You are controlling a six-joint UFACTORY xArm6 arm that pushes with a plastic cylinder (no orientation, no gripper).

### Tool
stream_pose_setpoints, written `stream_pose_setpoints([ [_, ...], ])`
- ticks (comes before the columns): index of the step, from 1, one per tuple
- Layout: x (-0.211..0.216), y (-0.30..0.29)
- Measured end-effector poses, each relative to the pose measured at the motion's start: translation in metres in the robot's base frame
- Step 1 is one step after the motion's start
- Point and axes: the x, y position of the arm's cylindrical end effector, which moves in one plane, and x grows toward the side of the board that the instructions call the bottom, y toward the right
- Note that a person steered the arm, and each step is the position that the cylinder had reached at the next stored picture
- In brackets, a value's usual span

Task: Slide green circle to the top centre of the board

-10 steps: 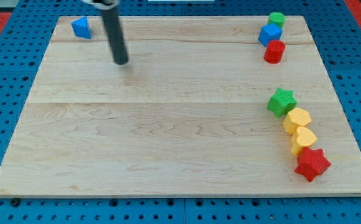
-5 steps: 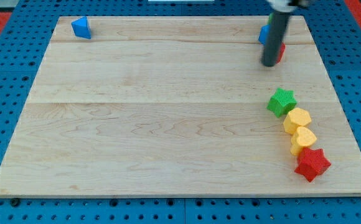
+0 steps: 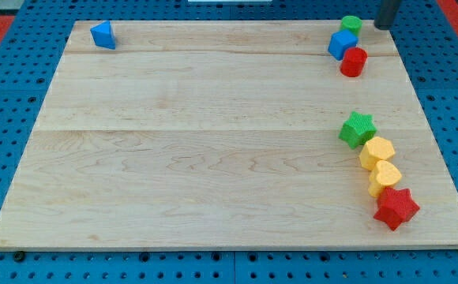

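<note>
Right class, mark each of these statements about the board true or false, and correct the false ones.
1. The green circle sits near the board's top right corner. True.
2. My tip is at the view's left of the green circle. False: it is at its right.
3. The red star is the lowest block in the view. True.
4. The blue triangle touches the red cylinder. False: they are at opposite top corners.

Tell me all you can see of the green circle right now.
The green circle is a small, round, bright green block, seemingly plastic, lying flat near the board's top right corner. The blue block sits right below it, apparently touching. My tip stands just to its right, apart from it.
</note>
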Motion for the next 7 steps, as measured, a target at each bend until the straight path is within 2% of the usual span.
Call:
stream_pose_setpoints([
  [2, -0.005, -0.128],
  [4, -0.025, -0.126],
  [6, -0.012, -0.207],
  [7, -0.012, -0.201],
])
